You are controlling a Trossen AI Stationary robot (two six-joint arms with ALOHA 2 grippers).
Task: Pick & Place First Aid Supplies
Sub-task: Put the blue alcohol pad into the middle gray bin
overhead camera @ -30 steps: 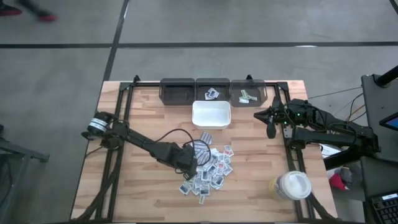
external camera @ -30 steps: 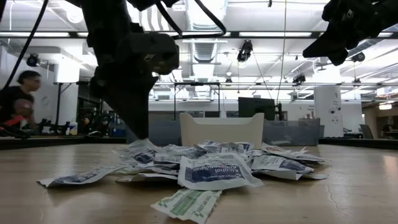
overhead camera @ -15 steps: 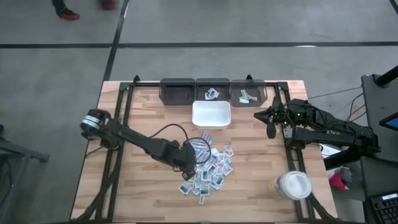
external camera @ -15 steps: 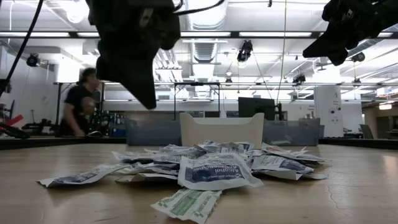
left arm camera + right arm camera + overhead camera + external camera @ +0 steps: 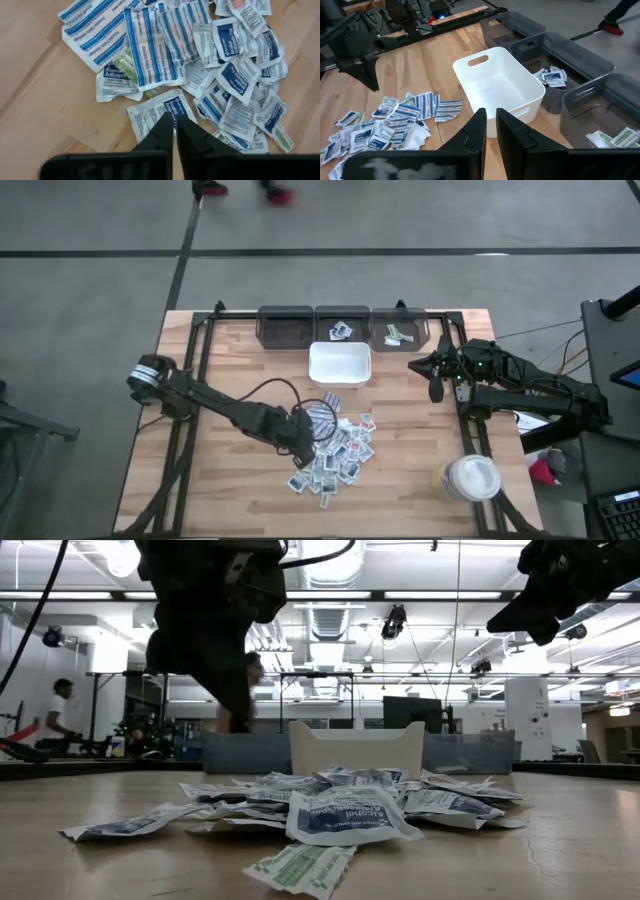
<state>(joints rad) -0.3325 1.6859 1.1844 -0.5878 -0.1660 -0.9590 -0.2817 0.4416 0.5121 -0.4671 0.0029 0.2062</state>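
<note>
The first aid supplies (image 5: 338,452) lie in a loose pile of small flat packets at the table's middle, also seen in the low view (image 5: 350,802) and the left wrist view (image 5: 215,70). My left gripper (image 5: 304,442) hangs shut a little above the pile's left edge (image 5: 238,720), its fingertips (image 5: 173,120) over a blue-printed antiseptic packet (image 5: 157,112), with nothing between them. My right gripper (image 5: 437,390) waits shut and empty high over the table's right side (image 5: 490,115).
A white tray (image 5: 340,347) stands behind the pile. Three dark bins line the far edge: the left one (image 5: 285,326), the middle one (image 5: 342,330) with a few packets, the right one (image 5: 398,332) with pale strips. A white-lidded jar (image 5: 470,477) sits near right.
My left gripper has risen from the left edge of the pile to a little above it, still shut, with no packet coming up. The pile lies as before. A person has walked past in the room behind.
</note>
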